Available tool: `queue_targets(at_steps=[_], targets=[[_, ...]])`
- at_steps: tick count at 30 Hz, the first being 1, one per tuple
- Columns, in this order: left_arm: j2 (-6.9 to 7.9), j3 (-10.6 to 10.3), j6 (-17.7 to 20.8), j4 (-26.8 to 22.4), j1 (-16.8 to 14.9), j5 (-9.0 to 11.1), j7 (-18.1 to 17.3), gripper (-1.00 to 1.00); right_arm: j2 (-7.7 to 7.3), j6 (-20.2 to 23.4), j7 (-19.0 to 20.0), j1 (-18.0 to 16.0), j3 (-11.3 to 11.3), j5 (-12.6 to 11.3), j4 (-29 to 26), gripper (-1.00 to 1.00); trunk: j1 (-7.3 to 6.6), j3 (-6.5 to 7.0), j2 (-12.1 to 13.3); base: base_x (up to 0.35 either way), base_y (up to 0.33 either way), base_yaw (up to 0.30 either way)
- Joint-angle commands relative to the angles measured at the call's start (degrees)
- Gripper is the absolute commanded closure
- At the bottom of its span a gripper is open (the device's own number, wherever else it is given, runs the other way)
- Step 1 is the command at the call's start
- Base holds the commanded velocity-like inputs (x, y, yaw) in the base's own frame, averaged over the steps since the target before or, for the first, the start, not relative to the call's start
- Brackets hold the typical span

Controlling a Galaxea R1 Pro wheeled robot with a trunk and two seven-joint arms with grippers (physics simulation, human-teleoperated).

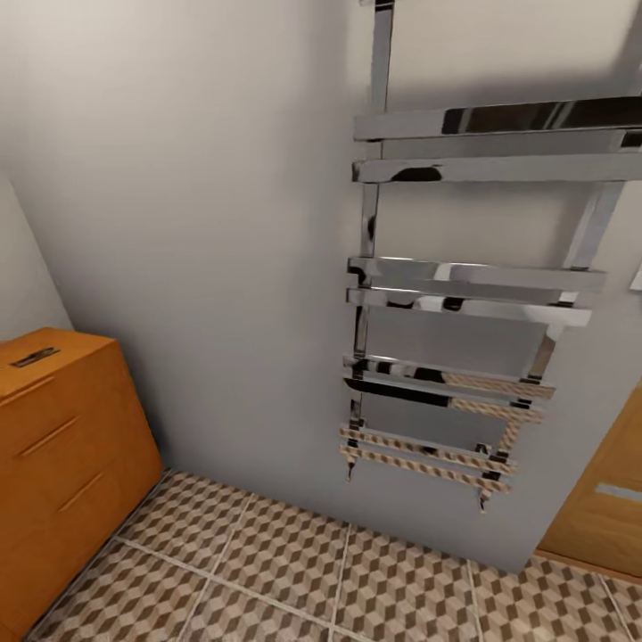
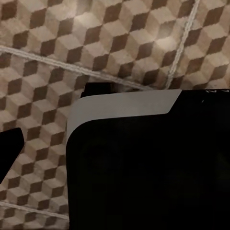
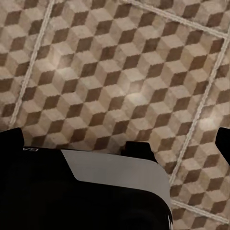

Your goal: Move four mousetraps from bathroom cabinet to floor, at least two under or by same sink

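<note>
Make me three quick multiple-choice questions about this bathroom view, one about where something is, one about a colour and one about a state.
1. Where does the cabinet stand in the head view?
A. left edge
B. centre
C. right edge

2. What finish has the towel rail on the wall?
A. matte black
B. shiny chrome
C. painted red

3. How are the cabinet's drawer fronts?
A. pulled out
B. all shut
C. removed

Answers:
1 A, the orange-brown cabinet sits in the left corner against the wall.
2 B, its bars mirror the patterned bathroom floor.
3 B, the fronts lie flush with one another, and a small dark thing rests on top.
</note>
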Motion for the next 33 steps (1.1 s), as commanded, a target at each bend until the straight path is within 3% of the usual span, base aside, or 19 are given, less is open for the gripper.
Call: queue_targets(at_steps=[1, 33], targets=[[0.0, 0.0, 0.0, 0.0, 0.0, 0.0, 0.0, -1.0, 0.0, 0.0, 0.0, 0.0, -0.01, 0.0, 0.0, -1.0, 0.0, -0.04, 0.0, 0.0, 0.0, 0.285], [-0.02, 0.24, 0.0, 0.02, 0.0, 0.34, 0.0, -1.0, 0.0, 0.0, 0.0, 0.0, -0.04, 0.0, 0.0, -1.0, 0.0, -1.12, 0.0, 0.0, 0.0, 0.285]])
